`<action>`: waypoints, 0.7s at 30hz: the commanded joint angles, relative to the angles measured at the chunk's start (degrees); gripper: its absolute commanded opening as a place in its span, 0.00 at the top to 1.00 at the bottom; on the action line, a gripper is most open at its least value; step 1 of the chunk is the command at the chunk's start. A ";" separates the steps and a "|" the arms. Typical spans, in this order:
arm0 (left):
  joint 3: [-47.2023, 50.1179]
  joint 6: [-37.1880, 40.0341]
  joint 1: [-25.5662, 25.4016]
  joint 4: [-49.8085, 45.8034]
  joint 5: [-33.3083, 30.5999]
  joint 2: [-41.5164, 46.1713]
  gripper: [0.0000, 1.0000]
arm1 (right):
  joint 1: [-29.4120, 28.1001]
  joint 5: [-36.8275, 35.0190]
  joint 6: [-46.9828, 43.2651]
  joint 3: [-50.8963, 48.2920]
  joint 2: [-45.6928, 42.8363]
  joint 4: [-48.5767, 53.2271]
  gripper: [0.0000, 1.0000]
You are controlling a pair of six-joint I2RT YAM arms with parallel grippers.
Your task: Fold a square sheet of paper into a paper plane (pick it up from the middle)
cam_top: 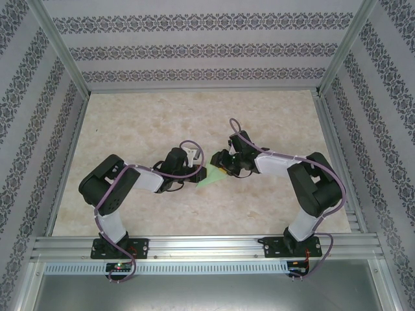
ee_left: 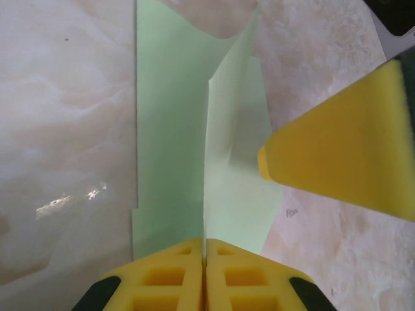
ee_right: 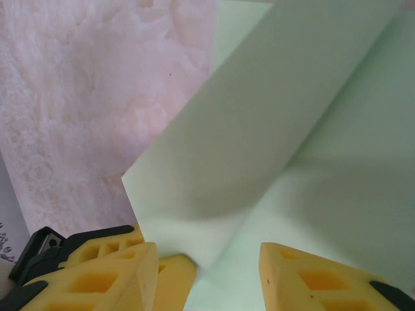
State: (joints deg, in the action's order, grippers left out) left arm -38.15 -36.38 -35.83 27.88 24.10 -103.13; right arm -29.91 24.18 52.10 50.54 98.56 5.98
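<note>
Materials: the paper sheet (ee_left: pixel 172 129) is thin, matte, pale green and unmarked, with sharp straight edges and one crisp crease standing upright along its middle. Both grippers carry yellow foam fingers with moulded square pockets, mounted on black housings.

Surface and room: the table (cam_top: pixel 162 116) is a glossy, cream, marble-patterned top. It is enclosed by walls (cam_top: pixel 194 48) papered in grey ornamental stripes. Aluminium rails (cam_top: pixel 194 246) run along the near edge, where both arm bases are bolted.

Task item: the sheet lies at the table's centre, between the two grippers. It is partly folded, and in the top view it reads as a small triangle. One flap lies flat, and another rises from the crease.

Left gripper (ee_left: pixel 205 246): fingers clenched together, pinching the raised crease at the sheet's near edge.

Right gripper (ee_right: pixel 207 253): fingers (ee_right: pixel 110 278) stand apart with a lifted flap passing between them, not pinched. One of its foam tips rests just beside the flap in the left wrist view.
</note>
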 commanded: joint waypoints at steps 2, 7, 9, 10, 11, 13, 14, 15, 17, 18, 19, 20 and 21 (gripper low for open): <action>-0.35 -2.20 0.99 2.59 2.26 -1.50 0.90 | -0.65 0.51 -1.73 2.28 1.87 0.35 0.54; -0.61 -2.63 1.36 2.54 2.94 -2.31 0.89 | -0.58 -0.95 -1.92 3.13 2.94 2.43 0.54; -0.86 -2.67 1.44 2.33 3.29 -2.45 0.88 | -0.56 -1.38 -1.88 3.35 3.62 3.24 0.54; -0.89 -2.66 1.48 2.09 3.32 -2.45 0.88 | -0.58 -1.66 -1.77 3.50 3.80 3.56 0.53; -1.03 -2.56 1.53 1.97 3.30 -2.50 0.88 | -0.65 -1.98 -1.79 3.69 4.03 4.13 0.53; -1.05 -2.43 1.57 1.47 3.26 -2.43 0.88 | -0.64 -2.71 -1.91 4.04 4.40 5.31 0.52; -1.30 -2.30 1.70 1.10 3.42 -2.46 0.87 | -0.67 -3.05 -1.93 4.16 4.49 5.63 0.51; -1.54 -2.18 1.71 0.80 3.50 -2.47 0.87 | -0.67 -3.37 -1.91 4.29 4.61 6.14 0.50; -1.75 -2.04 1.77 0.37 3.85 -2.48 0.86 | -0.76 -4.23 -2.17 4.87 5.04 7.64 0.48; -1.90 -2.11 1.77 0.25 4.03 -2.39 0.86 | -0.83 -4.99 -2.30 5.36 5.27 8.72 0.47; -2.06 -1.96 1.78 0.15 4.09 -2.26 0.85 | -0.86 -5.83 -2.23 5.61 5.46 9.77 0.47; -2.24 -1.90 1.88 -0.19 4.19 -2.01 0.83 | -0.96 -6.64 -2.12 5.89 5.71 10.83 0.46; -2.41 -1.80 1.94 -0.65 4.29 -1.69 0.81 | -1.01 -7.44 -1.96 6.07 6.00 11.93 0.46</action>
State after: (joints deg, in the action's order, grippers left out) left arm -39.09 -38.24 -34.87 28.14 26.98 -104.73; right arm -30.30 21.21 50.92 55.42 103.04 13.19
